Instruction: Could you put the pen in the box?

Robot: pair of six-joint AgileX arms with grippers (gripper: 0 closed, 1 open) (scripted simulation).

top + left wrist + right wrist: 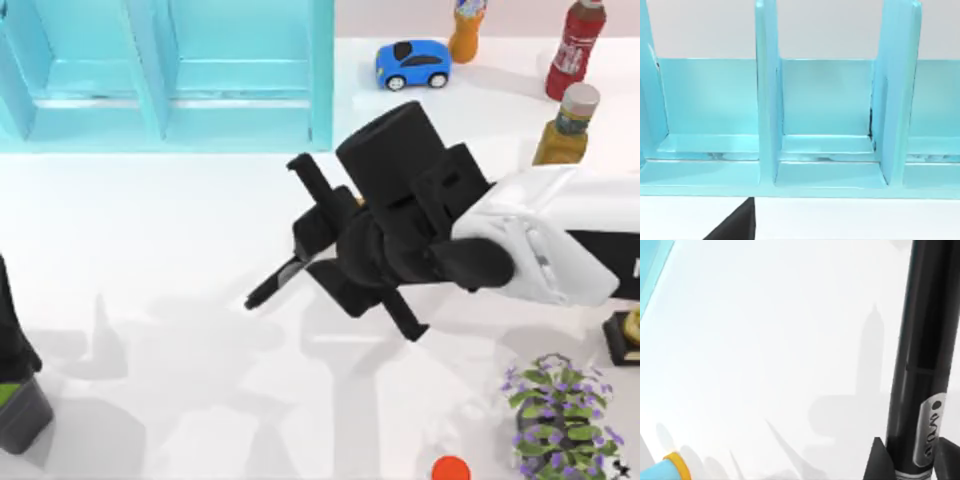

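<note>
My right end effector [300,262] was above the middle of the white desk [150,230], clamped on the black pen [920,355] — the pen stuck out toward the desk's left side. My left arm [15,350] sat parked at the left edge, near the blue shelf [790,110]

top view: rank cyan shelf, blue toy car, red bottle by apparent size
1. cyan shelf, far the largest, cut by the frame edge.
2. blue toy car and red bottle: similar extent, too close to rank.
</note>
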